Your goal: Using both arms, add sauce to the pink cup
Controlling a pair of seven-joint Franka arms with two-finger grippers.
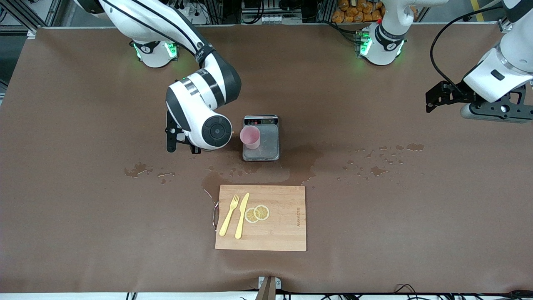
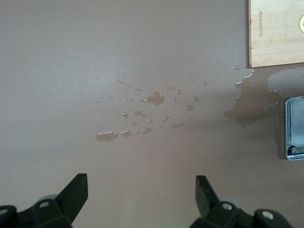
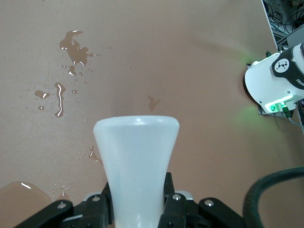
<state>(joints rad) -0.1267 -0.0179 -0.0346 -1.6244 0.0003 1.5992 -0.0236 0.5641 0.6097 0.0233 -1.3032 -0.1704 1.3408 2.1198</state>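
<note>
My right gripper (image 3: pixel 137 209) is clenched on the sauce (image 3: pixel 137 161), fingers (image 3: pixel 168 190) pressed against the bottle's pale sides. In the front view my right arm (image 1: pixel 200 112) hides the bottle; only a speck of orange shows at the wrist's edge, just beside the cup (image 1: pixel 250 137). The cup stands upright on the scale (image 1: pixel 261 138), at the side toward my right arm's end of the table. Nearer the front camera lies a board (image 1: pixel 261 218) carrying a fork (image 1: pixel 229 215), a knife (image 1: pixel 242 215) and lemon slices (image 1: pixel 257 213). Puddles (image 1: pixel 300 160) spread between scale and board. My left gripper (image 2: pixel 140 194) waits, fingers released and wide apart, over wet cloth toward my left arm's end.
</note>
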